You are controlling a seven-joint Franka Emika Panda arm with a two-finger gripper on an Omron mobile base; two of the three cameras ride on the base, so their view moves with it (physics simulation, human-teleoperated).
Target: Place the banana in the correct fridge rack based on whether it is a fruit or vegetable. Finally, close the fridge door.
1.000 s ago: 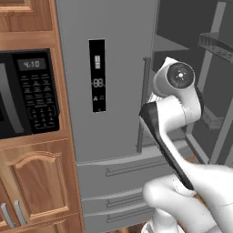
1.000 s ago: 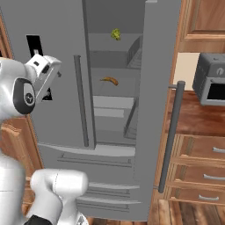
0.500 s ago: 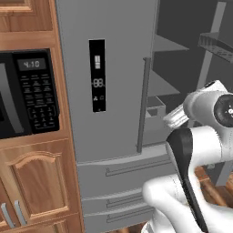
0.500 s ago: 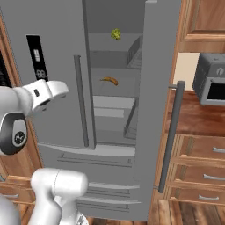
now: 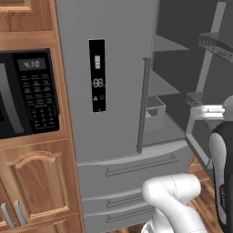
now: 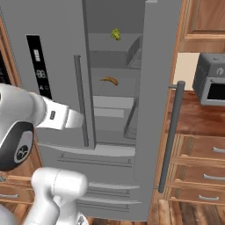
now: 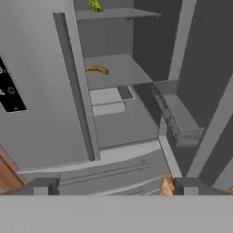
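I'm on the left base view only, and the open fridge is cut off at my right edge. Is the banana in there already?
Observer: Yes. The banana lies on a middle shelf of the fridge, by itself.
Operator: Anything else on the racks?
Observer: A small green-yellow vegetable sits on the shelf above it.
Operator: Is the gripper holding anything?
Observer: No. In the hand view the gripper has its jaws wide apart with nothing between them, facing the open compartment.
Operator: And the door?
Observer: The right door stands swung open, its long handle toward the wooden drawers.
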